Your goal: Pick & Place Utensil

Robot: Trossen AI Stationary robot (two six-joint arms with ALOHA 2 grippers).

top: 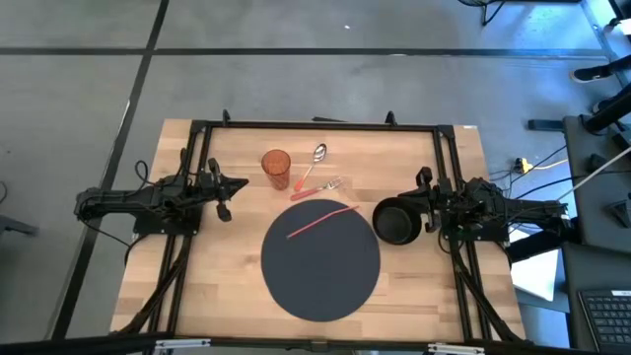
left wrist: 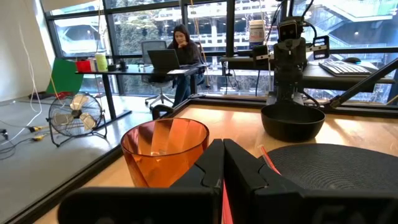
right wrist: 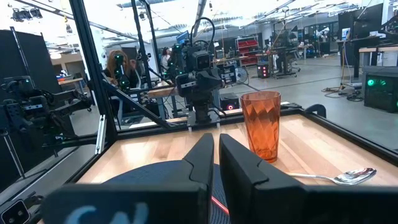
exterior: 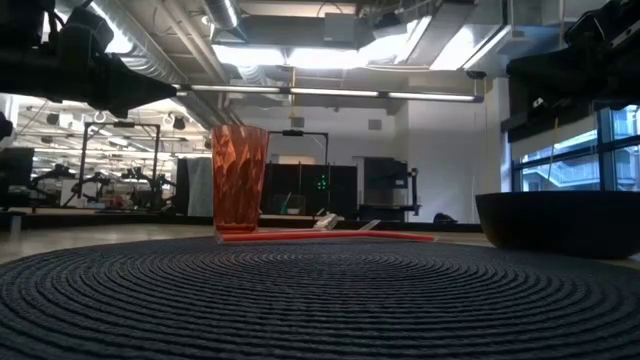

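A silver spoon [top: 314,165] and a fork [top: 323,186] lie flat on the wooden table just past the round dark placemat [top: 320,271]. The spoon also shows in the right wrist view [right wrist: 348,177]. A thin red stick [top: 321,220] lies across the placemat's far part. An orange tumbler [top: 277,169] stands upright left of the spoon. A black bowl [top: 394,223] stands at the placemat's right edge. My left gripper [top: 240,184] hovers left of the tumbler, shut and empty. My right gripper [top: 422,204] hovers at the bowl's right rim, shut and empty.
A black metal frame [top: 315,125] runs along the table's far edge and down both sides past the arms. In the left wrist view a person [left wrist: 181,46] sits at a desk in the room beyond the table. Bare wood lies near the table's front corners.
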